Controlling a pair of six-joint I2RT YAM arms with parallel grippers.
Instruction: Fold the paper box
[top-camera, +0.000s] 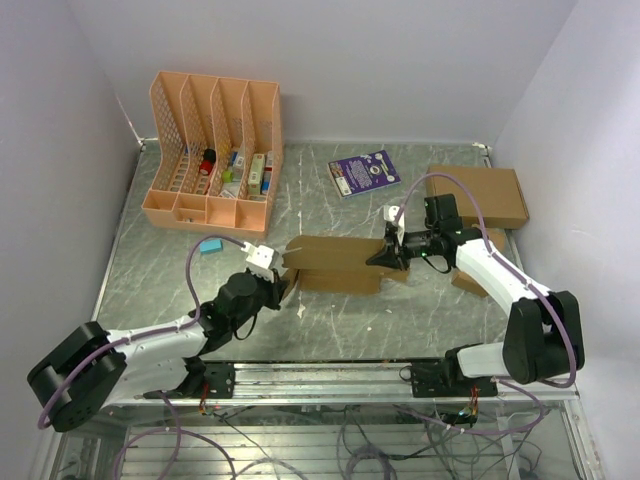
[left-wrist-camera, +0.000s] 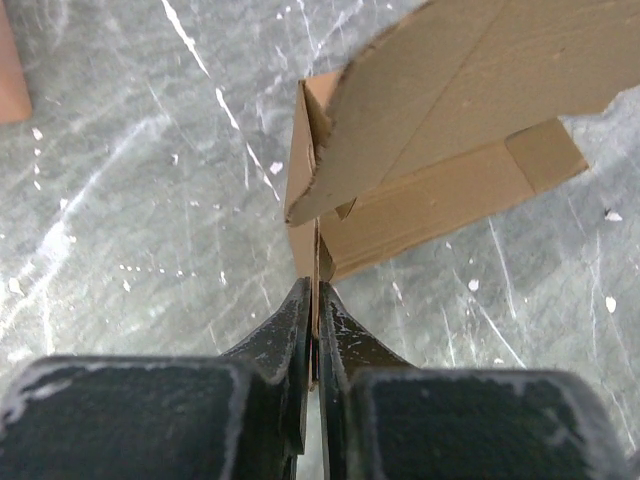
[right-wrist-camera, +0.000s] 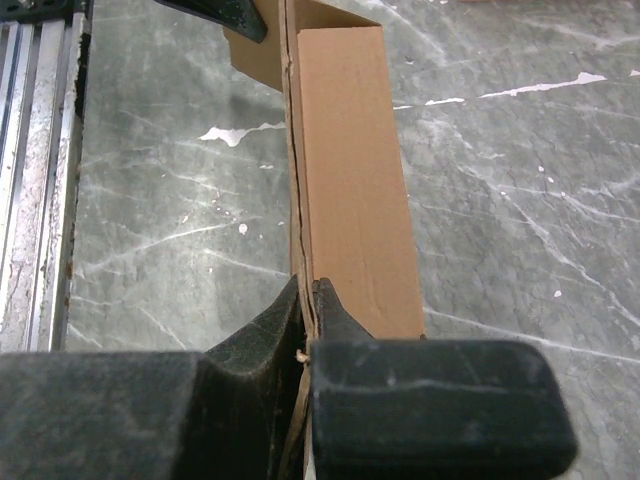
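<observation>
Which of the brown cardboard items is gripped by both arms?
The slim paper box in the middle: left gripper and right gripper each pinch an end. The larger cardboard box at far right is held by neither.

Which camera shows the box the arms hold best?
The top camera: the whole box shows there. The left wrist camera sees just one end, very close; the right wrist camera just one long side, close up.

My left arm (top-camera: 150, 345) and right arm (top-camera: 495, 268): white shells, black joints, black bases. Lilac cable (top-camera: 189, 275) looped along each. My jaws: matte black, edges scuffed grey.
</observation>
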